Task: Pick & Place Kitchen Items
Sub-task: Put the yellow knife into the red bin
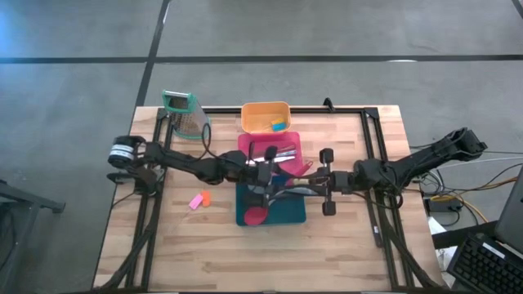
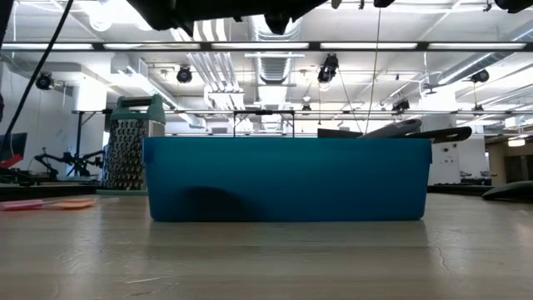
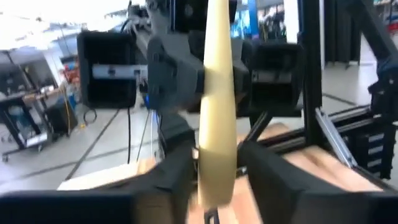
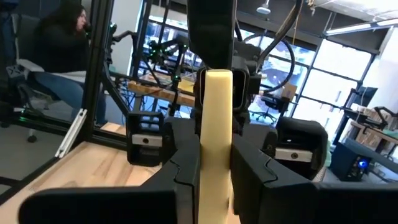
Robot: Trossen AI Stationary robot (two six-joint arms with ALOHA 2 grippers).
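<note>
the grater [image 1: 181, 112] stands at the table's upper left corner; in the low view it shows only partly behind the teal tray [image 2: 287, 179], whose wall fills the middle of that frame and hides what lies inside. left of centre on the bare wood lie a pink piece [image 1: 195, 202] and an orange piece [image 1: 205, 197], touching or nearly so, too small to identify. the left gripper [image 3: 217, 155] reaches in from the left to the middle of the table, above the trays, with a cream utensil [image 3: 217, 81] standing upright in it; that view is blurred, and i cannot tell whether this claw pinches the utensil or stands loose around it. in the centre column, the orange tray [image 1: 253, 110] at the top holds small blue and yellow bits, the pink tray [image 1: 245, 143] below it holds metal cutlery partly covered by the arms, and the teal tray at the bottom holds a red spoon [image 1: 256, 216]. the utensil does not show whole in either wrist view, so its kind is unclear. the right gripper [image 4: 216, 134] comes in from the right to the same spot, pressed together on the cream utensil from both sides. dark handles [image 2: 416, 131] poke above the teal tray's right rim in the low view. a person [image 4: 62, 37] sits beyond the table.
</note>
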